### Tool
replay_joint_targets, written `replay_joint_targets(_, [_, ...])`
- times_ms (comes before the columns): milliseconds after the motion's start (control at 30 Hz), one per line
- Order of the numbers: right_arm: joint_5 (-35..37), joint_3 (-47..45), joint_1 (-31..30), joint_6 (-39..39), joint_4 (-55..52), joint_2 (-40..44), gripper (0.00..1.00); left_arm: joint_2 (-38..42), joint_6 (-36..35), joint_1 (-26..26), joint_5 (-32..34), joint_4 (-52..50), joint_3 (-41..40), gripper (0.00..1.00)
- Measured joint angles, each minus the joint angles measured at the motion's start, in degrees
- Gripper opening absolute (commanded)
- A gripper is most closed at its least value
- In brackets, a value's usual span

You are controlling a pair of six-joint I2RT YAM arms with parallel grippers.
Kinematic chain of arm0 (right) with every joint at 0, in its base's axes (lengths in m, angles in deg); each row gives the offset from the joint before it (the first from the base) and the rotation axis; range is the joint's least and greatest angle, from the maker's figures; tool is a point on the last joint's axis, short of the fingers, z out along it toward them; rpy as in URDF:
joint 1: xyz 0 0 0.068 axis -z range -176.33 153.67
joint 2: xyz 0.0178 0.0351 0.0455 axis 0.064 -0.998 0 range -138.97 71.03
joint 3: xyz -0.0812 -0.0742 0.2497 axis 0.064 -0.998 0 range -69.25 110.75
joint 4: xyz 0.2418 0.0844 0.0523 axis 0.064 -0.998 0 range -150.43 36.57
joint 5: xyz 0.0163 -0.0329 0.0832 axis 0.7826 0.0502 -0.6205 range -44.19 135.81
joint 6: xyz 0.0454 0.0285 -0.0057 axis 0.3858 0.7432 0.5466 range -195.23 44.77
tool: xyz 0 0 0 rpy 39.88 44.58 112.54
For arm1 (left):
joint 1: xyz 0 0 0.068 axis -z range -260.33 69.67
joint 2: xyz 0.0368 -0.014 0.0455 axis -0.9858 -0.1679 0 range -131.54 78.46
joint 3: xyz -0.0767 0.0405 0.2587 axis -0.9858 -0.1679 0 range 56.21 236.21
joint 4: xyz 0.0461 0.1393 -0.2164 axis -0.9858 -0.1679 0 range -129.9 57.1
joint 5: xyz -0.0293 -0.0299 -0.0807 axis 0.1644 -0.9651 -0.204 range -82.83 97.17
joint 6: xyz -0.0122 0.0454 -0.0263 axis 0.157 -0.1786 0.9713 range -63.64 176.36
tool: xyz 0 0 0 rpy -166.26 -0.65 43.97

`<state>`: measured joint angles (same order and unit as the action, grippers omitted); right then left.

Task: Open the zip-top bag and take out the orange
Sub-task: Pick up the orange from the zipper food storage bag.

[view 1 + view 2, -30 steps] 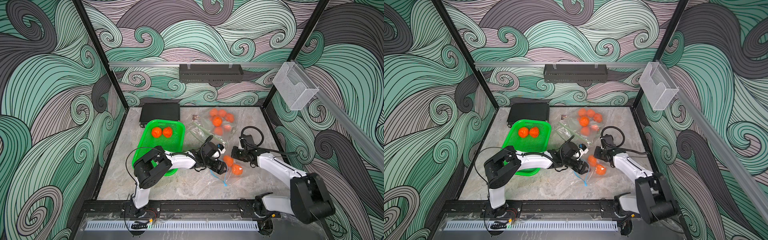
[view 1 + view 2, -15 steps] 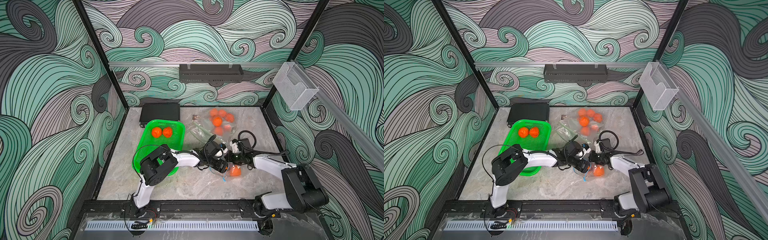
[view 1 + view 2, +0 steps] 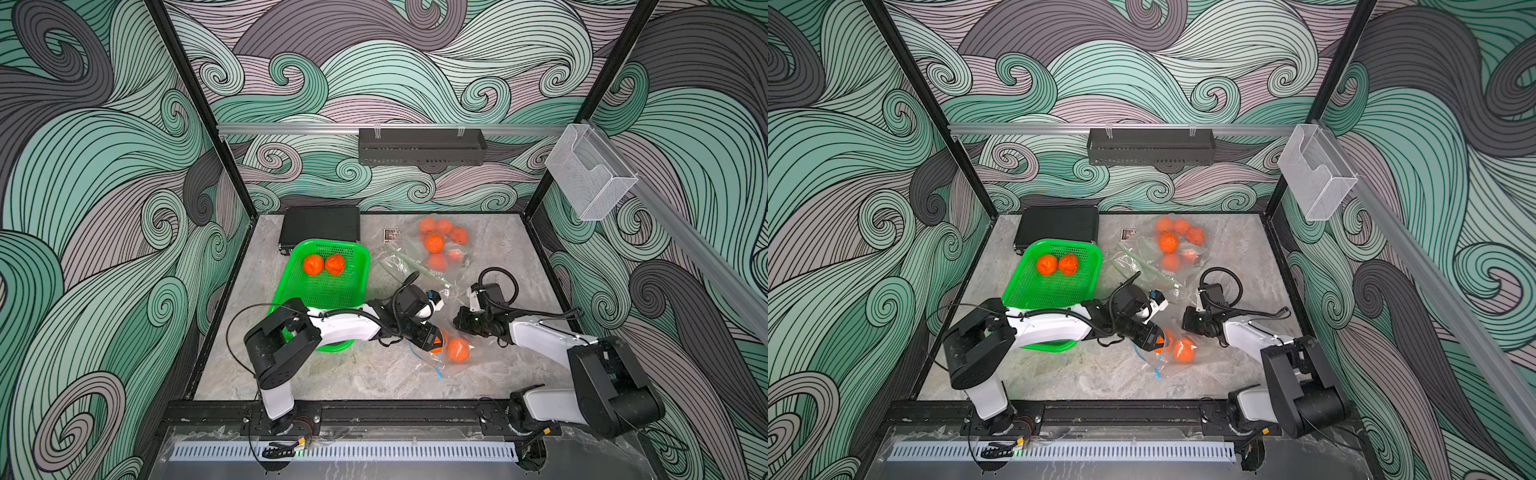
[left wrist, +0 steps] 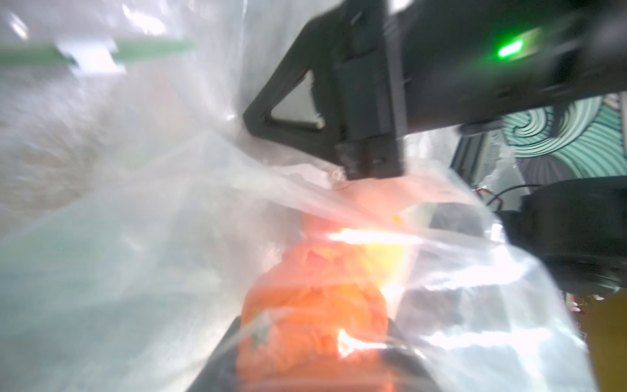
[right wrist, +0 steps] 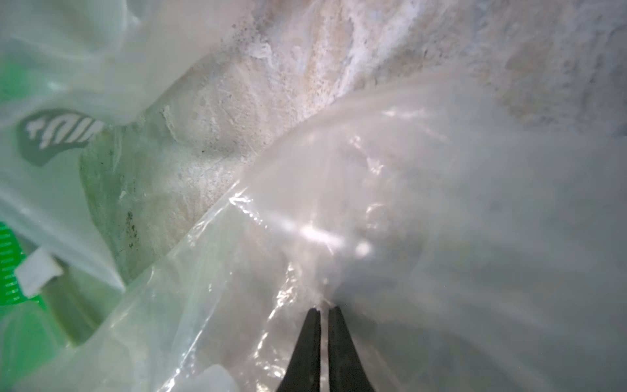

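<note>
Left gripper [image 3: 432, 339]: inside zip-top bag [image 5: 407, 203], jaws either side of orange [image 4: 312, 312]; grip cannot be told.
Right gripper [image 5: 324, 310]: closed, pinching bag film.
Bag position: near front edge of surface [image 3: 332, 374].

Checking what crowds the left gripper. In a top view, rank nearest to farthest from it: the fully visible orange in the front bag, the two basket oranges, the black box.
From the left gripper:
1. Orange in the zip-top bag, just beside it.
2. Two oranges in the green basket, back left.
3. Black box, behind the basket.
</note>
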<state>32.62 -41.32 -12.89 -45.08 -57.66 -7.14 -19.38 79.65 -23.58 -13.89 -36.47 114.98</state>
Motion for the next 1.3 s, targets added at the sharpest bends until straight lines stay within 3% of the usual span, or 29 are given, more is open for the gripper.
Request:
replay_joint_targets(100, [-0.09, 0.00, 0.00, 0.33, 1.18, -0.85, 0.12, 0.96, -0.44, 0.00, 0.37, -0.35, 0.00, 0.55])
replay_joint_targets(267, [-0.02, -0.26, 0.00, 0.35, 1.66, -0.55, 0.12, -1.18, -0.37, -0.04, -0.17, -0.74, -0.33, 0.72])
replay_joint_targets(667, [0.17, -0.76, 0.00, 0.48, 1.75, 0.15, 0.13, -4.70, -1.66, 0.04, 0.00, -3.61, -0.39, 0.80])
replay_joint_targets(767, [0.17, -0.76, 0.00, 0.50, 1.75, 0.15, 0.13, -4.55, -2.64, 0.81, 1.57, -4.59, 0.15, 0.90])
replay_joint_targets(1100, [0.17, -0.76, 0.00, 0.52, 1.75, 0.15, 0.14, 0.13, -6.10, 5.75, 7.93, -5.25, 0.13, 0.93])
replay_joint_targets(1300, [0.17, -0.76, 0.00, 0.52, 1.75, 0.15, 0.14, -1.11, -7.50, 7.06, 9.35, -5.22, 0.24, 0.93])
